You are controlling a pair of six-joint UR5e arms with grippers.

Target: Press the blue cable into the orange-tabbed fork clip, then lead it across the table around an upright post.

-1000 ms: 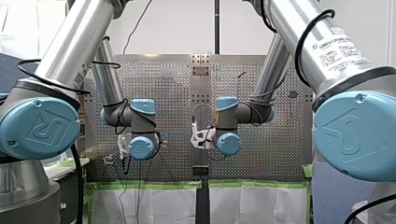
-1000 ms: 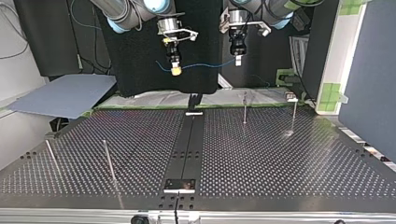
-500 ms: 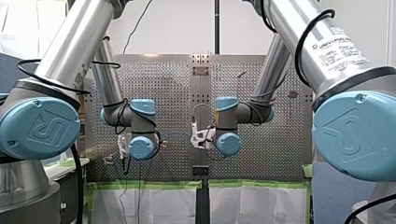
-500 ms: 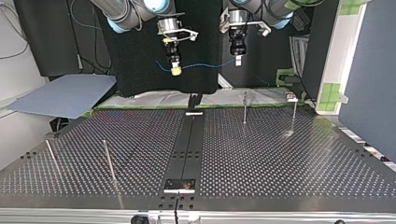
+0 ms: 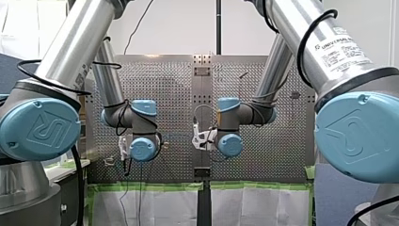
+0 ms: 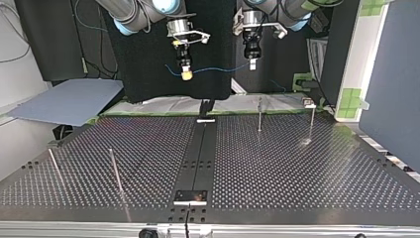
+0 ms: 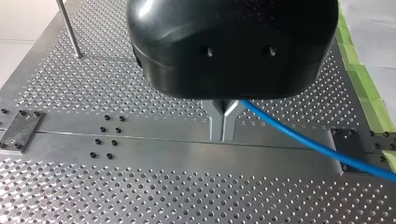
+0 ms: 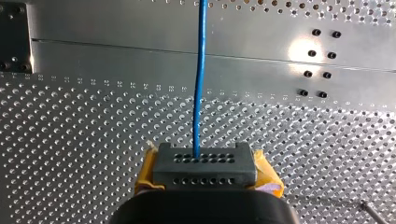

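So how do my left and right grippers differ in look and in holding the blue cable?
Look: my left gripper ends in bare metal fingers pressed together to a narrow tip; my right gripper has yellow pads around a dark perforated block. Cable: the blue cable leaves my left gripper sideways near the fingers' base, but runs straight ahead from my right gripper. Both are shut on it, above the perforated table.
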